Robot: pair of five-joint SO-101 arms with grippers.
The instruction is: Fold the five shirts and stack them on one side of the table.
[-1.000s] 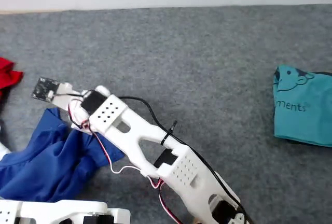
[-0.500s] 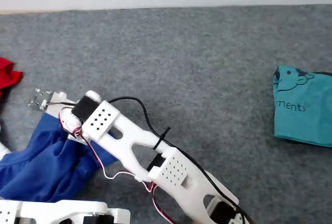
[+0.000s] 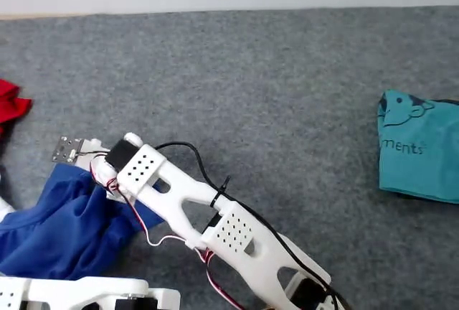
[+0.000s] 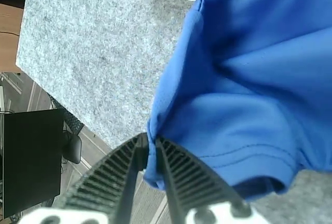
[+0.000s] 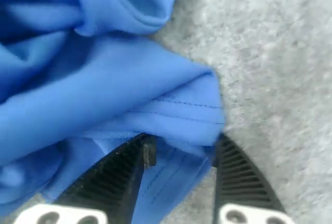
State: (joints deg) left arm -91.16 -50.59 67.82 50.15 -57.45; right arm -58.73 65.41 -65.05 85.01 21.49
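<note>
A crumpled blue shirt (image 3: pixel 57 227) lies at the table's front left. My right arm stretches across from the front right, and its wrist sits over the shirt's far edge. My right gripper (image 5: pixel 181 143) is open, its two fingers straddling a stitched hem corner of the blue shirt (image 5: pixel 129 94). My left gripper (image 4: pixel 148 143) is shut on the blue shirt's edge (image 4: pixel 244 84) near the table's front edge. A folded teal shirt (image 3: pixel 419 145) rests at the right side. A red shirt (image 3: pixel 11 105) lies at the left edge.
The grey felt table (image 3: pixel 251 73) stretches bare between the blue and teal shirts. The left arm's white body (image 3: pixel 86 297) lies along the front edge. Past the table's edge, floor and a dark chair (image 4: pixel 31 156) are visible in the left wrist view.
My right wrist swung left, then came back toward the front and slightly right, settling lower onto the blue shirt's far edge. The teal shirt stayed put.
</note>
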